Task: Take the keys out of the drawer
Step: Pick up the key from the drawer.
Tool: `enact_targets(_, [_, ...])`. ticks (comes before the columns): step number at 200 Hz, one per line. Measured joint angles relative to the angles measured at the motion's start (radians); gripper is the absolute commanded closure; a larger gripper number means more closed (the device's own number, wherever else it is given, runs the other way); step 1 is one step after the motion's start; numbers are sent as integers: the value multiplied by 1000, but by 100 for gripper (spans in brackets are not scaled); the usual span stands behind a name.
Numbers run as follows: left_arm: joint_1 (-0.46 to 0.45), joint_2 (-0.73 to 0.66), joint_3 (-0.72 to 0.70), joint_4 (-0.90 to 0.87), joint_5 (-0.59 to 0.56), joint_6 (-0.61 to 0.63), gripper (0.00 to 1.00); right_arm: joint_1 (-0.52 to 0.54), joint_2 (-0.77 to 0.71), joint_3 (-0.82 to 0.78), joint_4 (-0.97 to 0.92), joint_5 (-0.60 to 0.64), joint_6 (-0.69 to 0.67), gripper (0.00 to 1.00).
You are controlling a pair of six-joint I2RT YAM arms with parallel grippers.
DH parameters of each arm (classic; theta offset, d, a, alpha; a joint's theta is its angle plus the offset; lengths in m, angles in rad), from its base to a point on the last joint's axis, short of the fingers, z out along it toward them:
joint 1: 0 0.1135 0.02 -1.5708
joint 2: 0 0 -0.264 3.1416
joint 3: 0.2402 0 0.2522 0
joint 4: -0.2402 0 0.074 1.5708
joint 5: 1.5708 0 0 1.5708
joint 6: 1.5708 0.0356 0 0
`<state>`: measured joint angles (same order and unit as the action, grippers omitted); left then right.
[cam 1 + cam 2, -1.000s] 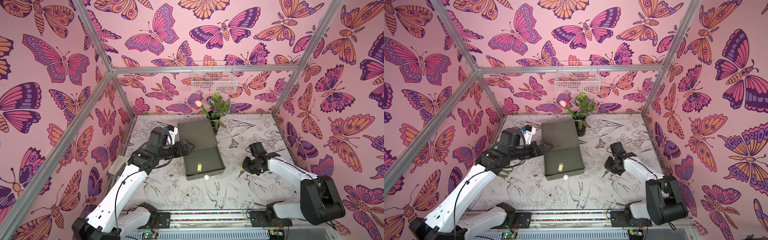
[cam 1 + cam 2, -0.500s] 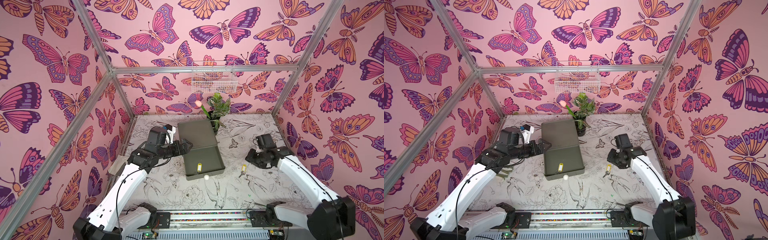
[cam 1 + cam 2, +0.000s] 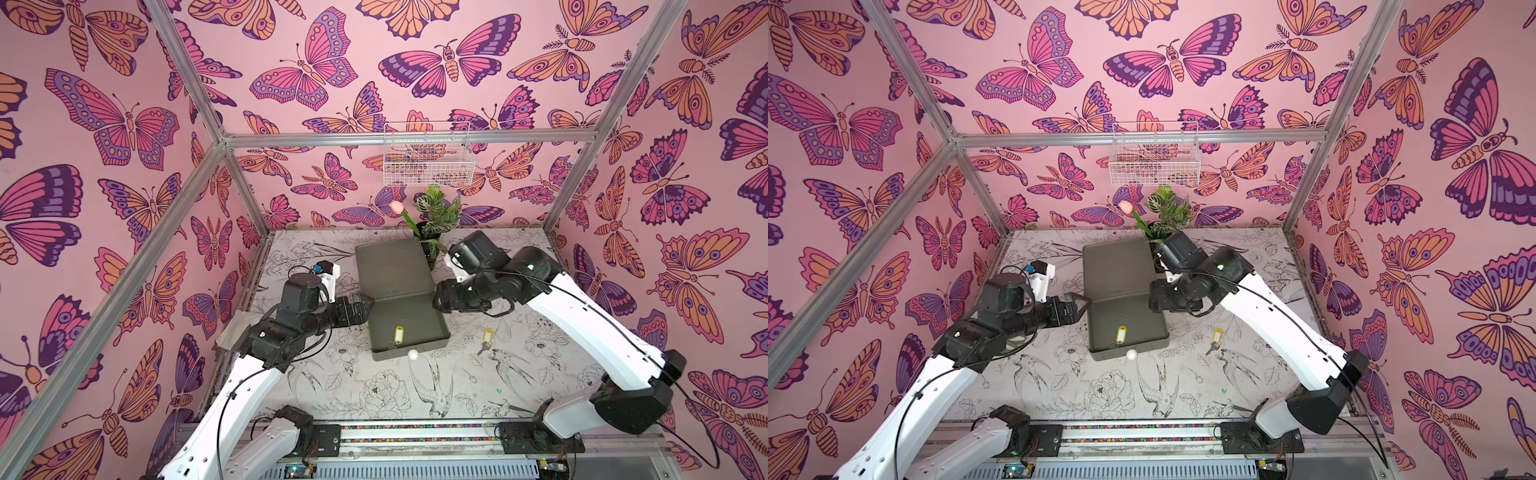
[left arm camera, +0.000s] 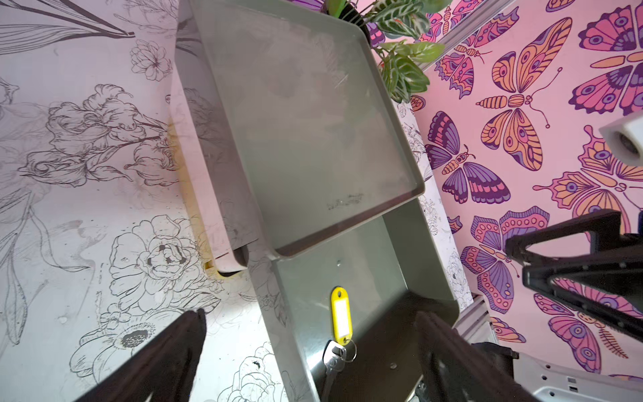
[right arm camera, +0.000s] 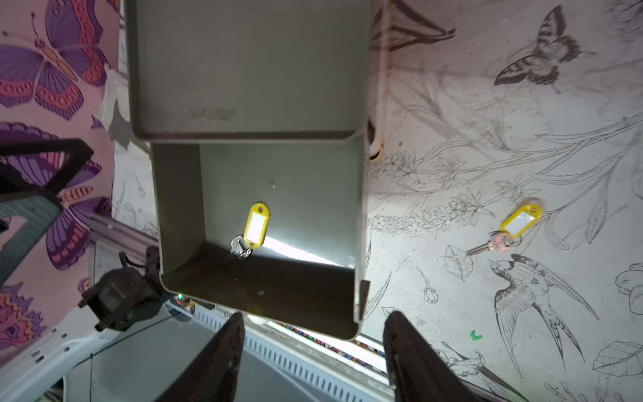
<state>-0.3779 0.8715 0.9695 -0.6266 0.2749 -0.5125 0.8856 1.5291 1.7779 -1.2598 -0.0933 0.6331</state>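
With right gripper [image 5: 313, 316] spread and empty, lower straight onto yellow-tagged keys [image 5: 251, 233] near drawer [image 5: 174, 209] front wall; pinch tag [image 5: 256, 222] across its width. Leave left gripper [image 4: 311, 315], also spread and empty, beside drawer. Ignore second bunch [image 5: 511, 228], already on table [image 5: 522, 104].

On the table [image 3: 374, 399], a white cover printed with black line drawings of flowers, leaves and birds. Near the middle, a grey-green cabinet [image 3: 392, 270] with its drawer [image 3: 419, 320] pulled out toward the front edge. Just beside the cabinet's far right corner, a potted plant [image 3: 436, 220] with a pink tulip. Right of the cabinet's open drawer, apart from it, a key with a yellow tag [image 3: 485, 340] lying flat. Farther front from the cabinet, a tiny green speck [image 5: 474, 335].
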Motion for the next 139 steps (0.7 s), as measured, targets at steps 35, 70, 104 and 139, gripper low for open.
enact_targets(35, [0, -118, -79, 2, -38, 12, 0, 106, 113, 79, -36, 3, 11, 33])
enact_targets(70, [0, -224, -160, 3, -53, 27, 0, 161, 256, 129, -42, 0, 6, 34])
enact_targets(104, [0, -262, -185, 2, -66, 35, 0, 175, 357, 159, -39, -2, -7, 34])
enact_targets(139, [0, -260, -185, 2, -66, 37, 0, 203, 394, 176, -37, -2, -14, 34])
